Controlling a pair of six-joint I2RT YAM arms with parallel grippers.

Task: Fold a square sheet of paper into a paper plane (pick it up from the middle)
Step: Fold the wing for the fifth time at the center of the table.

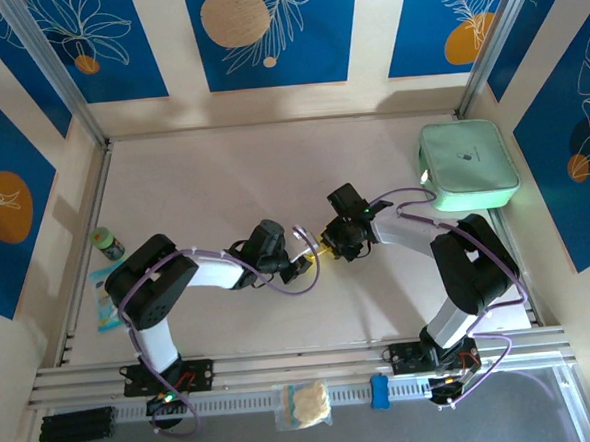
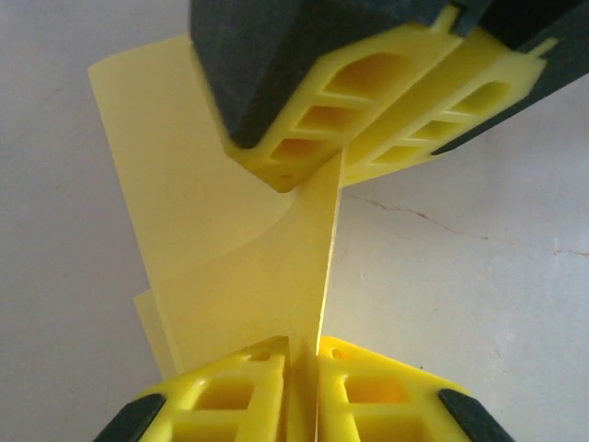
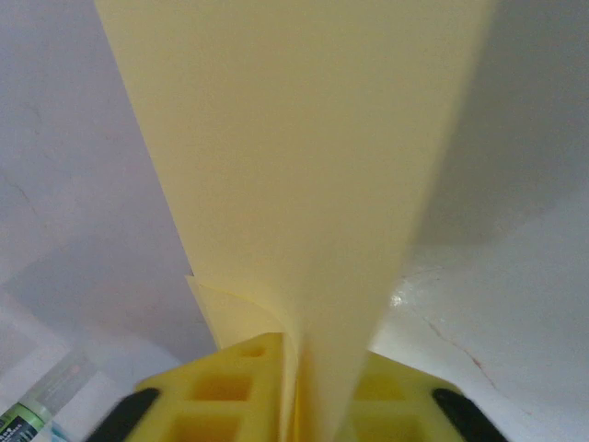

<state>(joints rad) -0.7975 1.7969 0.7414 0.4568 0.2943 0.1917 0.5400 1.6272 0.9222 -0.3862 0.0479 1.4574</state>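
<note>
Pale table [image 1: 222, 175], mint-green case [image 1: 469, 165] far right, green-capped bottle [image 1: 106, 243] left

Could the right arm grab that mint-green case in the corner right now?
Probably not yet: the case lies close with nothing between, but the right gripper is clamped on the yellow paper, shared with the left gripper.

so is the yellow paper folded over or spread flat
Folded over. The thin yellow paper sheet shows doubled layers with a second edge behind, pinched between the left tool and right tool.
</note>
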